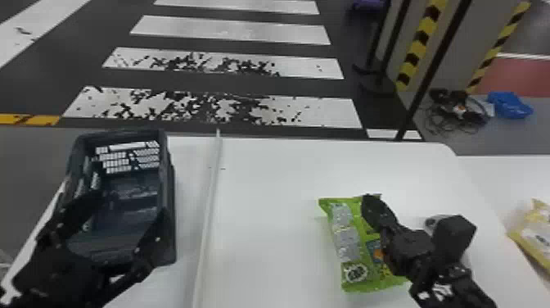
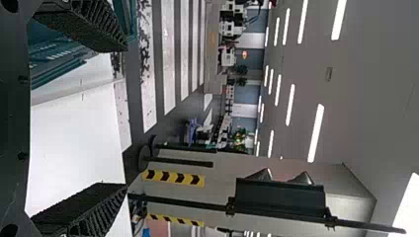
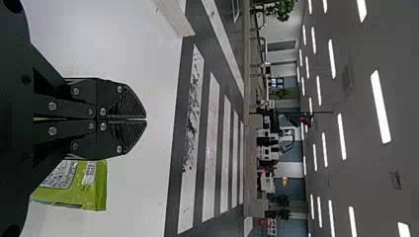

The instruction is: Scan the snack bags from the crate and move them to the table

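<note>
The dark crate [image 1: 170, 196] stands at the left of the white table, part of its bare floor showing. My left gripper [image 1: 130, 207] is over the crate's near half, its fingers spread wide; in the left wrist view the same gripper [image 2: 124, 117] holds nothing, and the crate [image 2: 57, 73] shows past one finger. A green snack bag [image 1: 348, 241] lies flat on the table. Above its right side is my right gripper [image 1: 370, 200], partly covering it. The right wrist view shows this gripper [image 3: 146, 119] shut with nothing between the tips, the green bag [image 3: 94, 187] beyond it.
A yellow snack bag [image 1: 536, 237] lies at the far right on a white surface. A pale strip [image 1: 208, 196] runs front to back across the table [image 1: 266, 180] between crate and green bag. A grey-white object [image 1: 431, 222] is partly hidden behind the right gripper.
</note>
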You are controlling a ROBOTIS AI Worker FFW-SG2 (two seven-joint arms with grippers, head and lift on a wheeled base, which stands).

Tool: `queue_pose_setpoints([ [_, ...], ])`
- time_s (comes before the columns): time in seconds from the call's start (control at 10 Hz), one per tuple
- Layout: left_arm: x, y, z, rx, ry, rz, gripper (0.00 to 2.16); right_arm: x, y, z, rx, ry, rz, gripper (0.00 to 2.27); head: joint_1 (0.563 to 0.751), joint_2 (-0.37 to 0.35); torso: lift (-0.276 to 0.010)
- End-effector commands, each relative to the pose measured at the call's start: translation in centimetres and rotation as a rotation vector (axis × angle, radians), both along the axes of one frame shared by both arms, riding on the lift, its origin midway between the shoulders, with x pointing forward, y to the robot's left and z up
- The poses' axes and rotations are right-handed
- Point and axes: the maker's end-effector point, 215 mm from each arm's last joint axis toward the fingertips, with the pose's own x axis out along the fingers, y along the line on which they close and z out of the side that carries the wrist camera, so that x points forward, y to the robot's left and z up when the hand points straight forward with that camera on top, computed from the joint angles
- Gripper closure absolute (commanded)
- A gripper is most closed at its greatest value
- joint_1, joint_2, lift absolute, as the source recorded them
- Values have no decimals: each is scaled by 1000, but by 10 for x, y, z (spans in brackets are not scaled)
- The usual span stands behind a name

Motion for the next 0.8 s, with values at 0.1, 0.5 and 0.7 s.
queue_pose_setpoints([
  [0.1,0,10,-1,-18,-36,40,9,-5,0,-10,18,3,-6,2236,695,-52,-95],
  [0.5,-4,11,1,-28,-41,50,9,-17,-11,-47,45,15,-34,2236,695,-47,-95],
  [0.7,-5,10,0,-29,-40,43,9,-16,-19,-59,48,23,-45,2236,695,-59,-95],
])
